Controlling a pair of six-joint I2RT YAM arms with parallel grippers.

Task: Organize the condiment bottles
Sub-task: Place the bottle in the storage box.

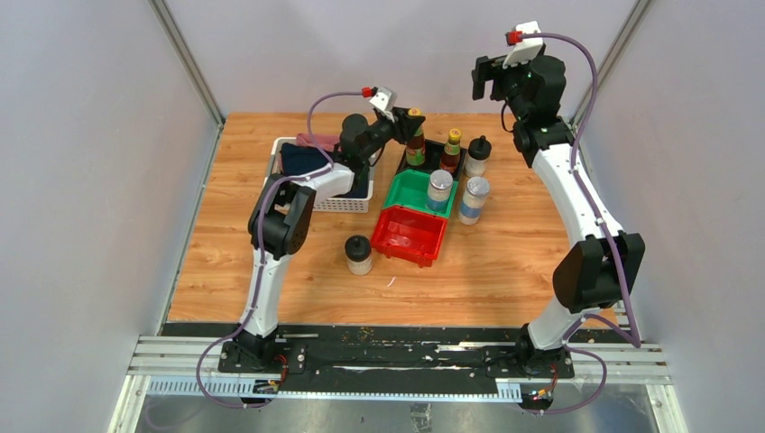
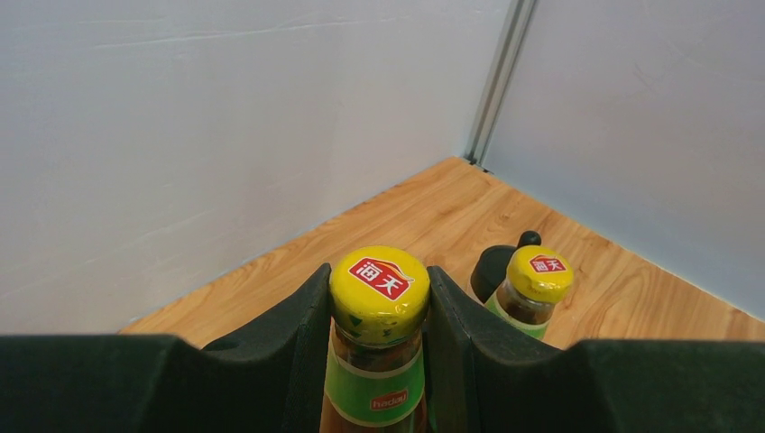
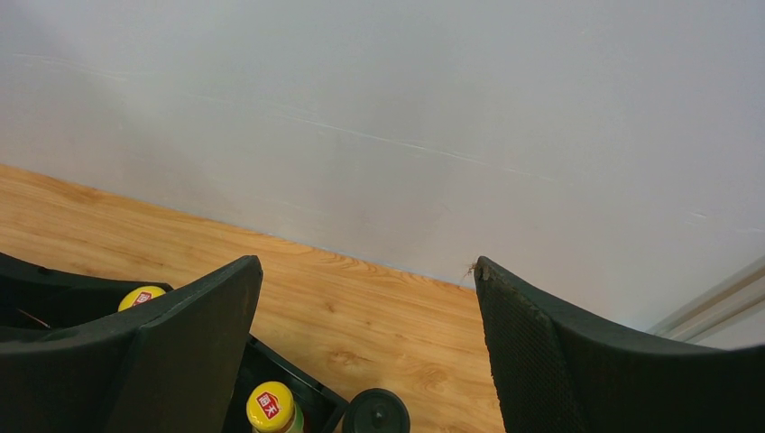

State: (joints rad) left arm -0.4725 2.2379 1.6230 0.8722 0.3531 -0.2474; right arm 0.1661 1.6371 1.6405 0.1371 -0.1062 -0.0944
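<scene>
My left gripper (image 1: 405, 120) (image 2: 378, 271) is shut on the yellow cap of a slim dark sauce bottle (image 1: 415, 144) (image 2: 379, 298), upright at the left end of the black bin (image 1: 431, 168). Whether its base rests there I cannot tell. The second sauce bottle (image 1: 450, 151) (image 2: 538, 284) (image 3: 271, 406) stands in the same bin. A black-lidded jar (image 1: 477, 156) (image 3: 375, 413) stands just right of that bin. One silver-lidded shaker (image 1: 439, 190) stands in the green bin (image 1: 406, 191), the other (image 1: 473, 199) on the table beside it. Another black-lidded jar (image 1: 359, 254) stands left of the red bin (image 1: 410, 236). My right gripper (image 1: 487, 79) (image 3: 367, 263) is open and empty, raised high at the back right.
A white basket (image 1: 343, 204) holding dark cloth sits left of the bins, under my left forearm. Grey walls close in the back and both sides. Bare wood lies in front of the red bin.
</scene>
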